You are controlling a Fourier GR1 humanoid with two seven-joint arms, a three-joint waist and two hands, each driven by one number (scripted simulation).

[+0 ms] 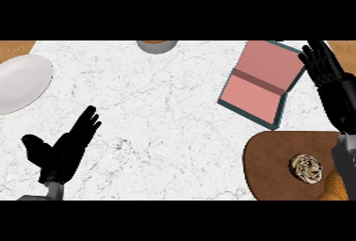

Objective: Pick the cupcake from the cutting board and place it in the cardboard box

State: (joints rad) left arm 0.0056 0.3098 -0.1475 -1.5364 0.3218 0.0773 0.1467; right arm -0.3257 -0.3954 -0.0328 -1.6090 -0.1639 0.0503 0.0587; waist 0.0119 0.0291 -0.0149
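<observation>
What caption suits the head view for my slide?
Cupcake waits on cutting board; cardboard box open beyond.

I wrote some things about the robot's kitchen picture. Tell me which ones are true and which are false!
1. The cupcake sits on the brown cutting board. True.
2. The cupcake is already inside the cardboard box. False: the box, pink inside, holds nothing that shows, and the cupcake is on the board.
3. The right hand is holding the cupcake. False: it shows up near the box's right edge with straight fingers, holding nothing.
4. The left hand is open, at the lower left of the counter. True.
5. A white plate lies at the left edge. True.
6. The box is to the left of the plate. False: it is far to the plate's right.
</observation>
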